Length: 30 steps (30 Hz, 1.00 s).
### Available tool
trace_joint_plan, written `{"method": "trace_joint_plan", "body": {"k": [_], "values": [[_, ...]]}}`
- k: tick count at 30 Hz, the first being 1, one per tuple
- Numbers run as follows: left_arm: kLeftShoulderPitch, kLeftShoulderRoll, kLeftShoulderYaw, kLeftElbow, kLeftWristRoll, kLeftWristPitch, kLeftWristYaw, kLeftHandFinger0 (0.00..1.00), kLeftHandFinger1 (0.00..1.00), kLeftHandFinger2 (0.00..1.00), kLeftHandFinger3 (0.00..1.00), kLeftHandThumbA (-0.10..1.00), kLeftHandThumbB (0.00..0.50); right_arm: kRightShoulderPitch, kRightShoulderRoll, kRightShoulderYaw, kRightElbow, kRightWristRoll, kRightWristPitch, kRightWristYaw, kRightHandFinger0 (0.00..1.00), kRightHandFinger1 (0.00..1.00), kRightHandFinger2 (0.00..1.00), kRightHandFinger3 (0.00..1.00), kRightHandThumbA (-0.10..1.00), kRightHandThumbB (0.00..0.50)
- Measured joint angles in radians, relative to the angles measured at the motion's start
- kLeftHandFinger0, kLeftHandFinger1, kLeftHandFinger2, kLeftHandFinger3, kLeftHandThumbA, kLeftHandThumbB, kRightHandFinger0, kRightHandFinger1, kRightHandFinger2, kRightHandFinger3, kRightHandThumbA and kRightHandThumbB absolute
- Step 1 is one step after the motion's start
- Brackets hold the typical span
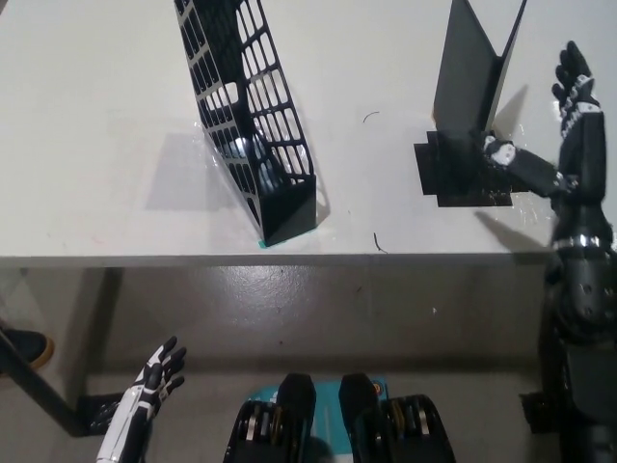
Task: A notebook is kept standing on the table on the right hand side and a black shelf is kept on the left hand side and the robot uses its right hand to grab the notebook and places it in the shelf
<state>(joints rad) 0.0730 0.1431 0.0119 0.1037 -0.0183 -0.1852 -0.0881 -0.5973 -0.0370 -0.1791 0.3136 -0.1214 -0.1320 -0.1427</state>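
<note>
A dark notebook (469,69) stands upright on a black base plate (463,174) at the right of the white table (96,125). Just right of it is my black right hand (561,135), open, its fingers spread and pointing away from me, thumb reaching toward the notebook's lower edge without clearly touching. The black lattice shelf (249,116) stands at the left-centre, leaning, its open slot empty. My white left hand (145,395) rests open below the table edge at the lower left.
The table's front edge (289,258) runs across the middle of the picture, with grey floor below. A dark shoe (24,345) shows at the far left on the floor. A small dark mark (380,243) lies near the table edge.
</note>
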Motion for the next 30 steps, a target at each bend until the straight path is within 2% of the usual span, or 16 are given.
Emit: {"method": "trace_joint_plan", "body": {"k": [7, 11, 13, 17, 18, 19, 20, 21, 22, 23, 24, 25, 26, 27, 28, 30], "values": [[0.004, 0.0, 0.0, 0.004, -0.002, -0.009, 0.0, 1.0, 1.0, 1.0, 1.0, 1.0, 0.061, -0.14, -0.003, -0.006, 0.268, 0.0, 0.004, -0.064, 1.0, 1.0, 1.0, 1.0, 1.0, 0.432], [0.005, 0.0, 0.0, 0.006, -0.005, -0.016, 0.0, 1.0, 1.0, 1.0, 1.0, 1.0, 0.056, -0.247, -0.006, -0.017, 0.482, 0.008, -0.018, -0.108, 1.0, 1.0, 1.0, 1.0, 1.0, 0.492], [0.006, 0.0, 0.0, 0.008, -0.006, -0.018, 0.0, 1.0, 1.0, 1.0, 1.0, 1.0, 0.046, -0.298, -0.009, -0.021, 0.585, 0.015, -0.03, -0.123, 1.0, 1.0, 1.0, 1.0, 1.0, 0.5], [0.006, 0.0, 0.0, 0.018, -0.007, -0.025, 0.0, 1.0, 1.0, 1.0, 1.0, 1.0, 0.046, -0.41, -0.02, -0.039, 0.805, 0.042, -0.059, -0.139, 1.0, 1.0, 1.0, 1.0, 1.0, 0.489], [0.007, 0.0, 0.0, 0.018, -0.008, -0.026, 0.0, 1.0, 1.0, 1.0, 1.0, 1.0, 0.043, -0.437, -0.022, -0.05, 0.853, 0.054, -0.067, -0.138, 1.0, 1.0, 1.0, 1.0, 1.0, 0.437], [0.007, 0.0, 0.0, 0.018, -0.008, -0.027, 0.0, 1.0, 1.0, 1.0, 1.0, 1.0, 0.041, -0.456, -0.022, -0.063, 0.886, 0.067, -0.079, -0.138, 1.0, 1.0, 1.0, 1.0, 0.91, 0.441], [0.007, 0.0, 0.0, 0.018, -0.009, -0.027, 0.0, 1.0, 1.0, 1.0, 1.0, 1.0, 0.042, -0.473, -0.022, -0.079, 0.915, 0.079, -0.09, -0.138, 1.0, 1.0, 1.0, 1.0, 0.8, 0.417], [0.007, 0.0, 0.0, 0.018, -0.01, -0.028, 0.0, 1.0, 1.0, 1.0, 1.0, 1.0, 0.044, -0.501, -0.021, -0.1, 0.957, 0.096, -0.103, -0.149, 0.56, 0.49, 0.58, 0.72, 0.44, 0.351], [0.007, 0.0, 0.0, 0.018, -0.01, -0.028, 0.0, 1.0, 1.0, 1.0, 1.0, 1.0, 0.043, -0.514, -0.02, -0.108, 0.974, 0.102, -0.105, -0.16, 0.06, 0.06, 0.22, 0.31, 0.14, 0.258], [0.007, 0.0, 0.0, 0.018, -0.01, -0.029, 0.0, 1.0, 1.0, 1.0, 1.0, 1.0, 0.043, -0.532, -0.017, -0.124, 0.993, 0.11, -0.106, -0.182, 0.01, 0.01, 0.19, 0.27, 0.0, 0.23], [0.007, 0.0, 0.0, 0.018, -0.01, -0.029, 0.0, 1.0, 1.0, 1.0, 1.0, 1.0, 0.038, -0.543, -0.016, -0.135, 1.002, 0.116, -0.108, -0.201, 0.0, 0.0, 0.15, 0.22, -0.1, 0.107], [0.007, 0.0, 0.0, 0.018, -0.009, -0.03, 0.0, 1.0, 1.0, 1.0, 1.0, 1.0, 0.038, -0.556, -0.014, -0.148, 1.016, 0.126, -0.115, -0.225, 0.0, 0.0, 0.2, 0.29, -0.1, 0.096], [0.007, 0.0, 0.0, 0.018, -0.009, -0.03, 0.0, 1.0, 1.0, 1.0, 1.0, 1.0, 0.037, -0.569, -0.011, -0.158, 1.027, 0.134, -0.127, -0.248, 0.0, 0.01, 0.4, 0.52, -0.1, 0.082], [0.006, 0.0, 0.001, 0.019, -0.009, -0.031, 0.0, 1.0, 1.0, 1.0, 1.0, 1.0, 0.039, -0.578, -0.008, -0.163, 1.031, 0.141, -0.137, -0.271, 0.0, 0.02, 0.49, 0.59, -0.1, 0.089], [0.005, 0.0, 0.001, 0.019, -0.01, -0.031, 0.0, 1.0, 1.0, 1.0, 1.0, 1.0, 0.054, -0.584, -0.003, -0.164, 1.034, 0.144, -0.145, -0.291, 0.0, 0.03, 0.5, 0.56, -0.1, 0.091], [0.002, 0.0, 0.002, 0.019, -0.01, -0.032, 0.0, 1.0, 1.0, 1.0, 1.0, 1.0, 0.069, -0.588, 0.006, -0.158, 1.038, 0.144, -0.162, -0.319, 0.0, 0.04, 0.53, 0.61, -0.1, 0.087]]}}
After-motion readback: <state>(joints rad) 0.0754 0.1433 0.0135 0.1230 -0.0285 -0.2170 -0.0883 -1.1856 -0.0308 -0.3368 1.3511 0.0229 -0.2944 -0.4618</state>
